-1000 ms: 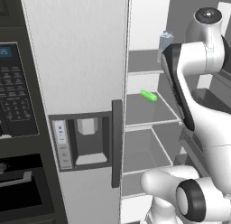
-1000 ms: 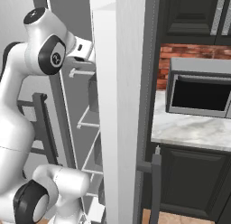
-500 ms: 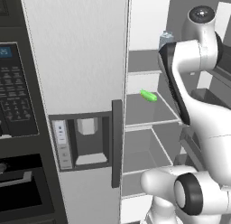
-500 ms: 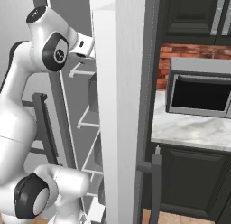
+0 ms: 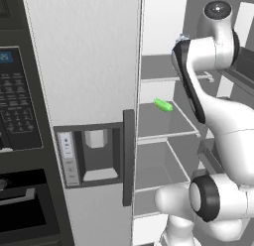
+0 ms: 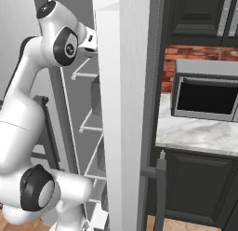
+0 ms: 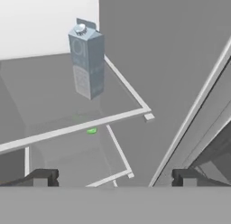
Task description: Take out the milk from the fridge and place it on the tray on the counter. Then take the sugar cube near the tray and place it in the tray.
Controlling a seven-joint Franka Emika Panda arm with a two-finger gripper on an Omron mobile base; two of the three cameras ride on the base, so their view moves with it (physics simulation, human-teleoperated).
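The milk (image 7: 88, 65), a pale blue-grey carton with a gabled top and a round cap, stands upright on an upper glass shelf (image 7: 118, 115) of the fridge (image 5: 84, 66), whose right door is open. My gripper (image 7: 113, 178) is open, above and short of the carton, with nothing between its fingertips (image 7: 41, 178). In the left base view my arm (image 5: 191, 81) reaches into the upper compartment and covers nearly all of the carton. The counter (image 6: 200, 132) lies to the right of the fridge. The tray and the sugar cube are out of view.
A small green item (image 5: 162, 105) lies on the shelf below the carton's. A black oven with a keypad (image 5: 17, 116) stands left of the fridge. A microwave (image 6: 207, 92) sits on the counter. The open door's edge (image 6: 123, 109) stands just right of my arm.
My arm has swung higher and farther into the fridge's upper compartment, towards the carton. The jaws stay open.
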